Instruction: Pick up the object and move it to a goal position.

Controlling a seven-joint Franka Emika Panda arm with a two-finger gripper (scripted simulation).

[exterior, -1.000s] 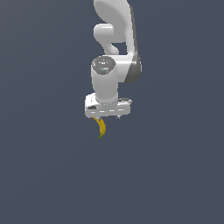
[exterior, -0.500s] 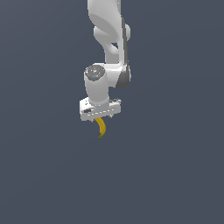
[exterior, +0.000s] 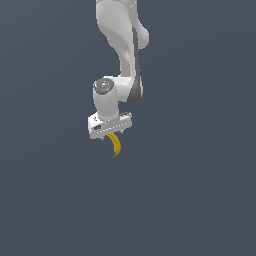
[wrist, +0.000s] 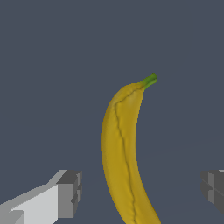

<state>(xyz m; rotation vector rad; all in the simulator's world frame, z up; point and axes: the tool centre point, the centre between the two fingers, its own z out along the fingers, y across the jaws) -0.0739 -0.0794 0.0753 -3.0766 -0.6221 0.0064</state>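
Observation:
The banana (wrist: 121, 148) is yellow and curved with a green tip. It lies on the dark grey floor. In the exterior view the banana (exterior: 115, 145) shows just under the white gripper (exterior: 110, 134), its tip pointing down and away from the hand. In the wrist view my gripper (wrist: 141, 190) is open. One grey finger pad (wrist: 69, 193) and the other (wrist: 213, 187) stand well apart on either side of the banana, and neither touches it. The banana's near end is cut off by the wrist view's edge.
The white arm (exterior: 122, 45) reaches down from the top of the exterior view. The plain dark grey floor (exterior: 200, 200) surrounds the banana; no other object shows.
The arm's hand has moved toward the exterior view's left and slightly down. It now sits over the banana. The banana has stayed in place.

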